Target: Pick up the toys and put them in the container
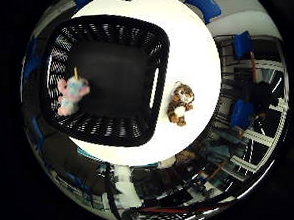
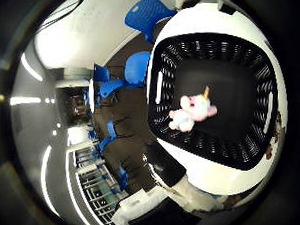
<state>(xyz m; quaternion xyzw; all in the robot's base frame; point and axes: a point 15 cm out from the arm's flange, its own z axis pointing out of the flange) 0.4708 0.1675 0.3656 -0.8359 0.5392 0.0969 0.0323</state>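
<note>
A black slotted basket (image 1: 155, 44) stands on a round white table (image 1: 193, 52). Inside it, against one wall, lies a pink and blue plush unicorn (image 1: 72, 93) with a yellow horn. The same unicorn (image 2: 192, 112) shows blurred in the thumb side view, over the basket's dark floor. A small plush tiger (image 1: 180, 103), orange with a white belly, lies on the table just outside the basket's handle side. Both views look down from well above. No part of the hand shows in either view.
Blue chairs (image 2: 144, 14) stand around the table, with more (image 1: 205, 5) on the tiger's side. Metal shelving and clutter (image 1: 248, 134) fill the room beyond the table's edge. A pale wall (image 2: 83, 34) rises past the chairs.
</note>
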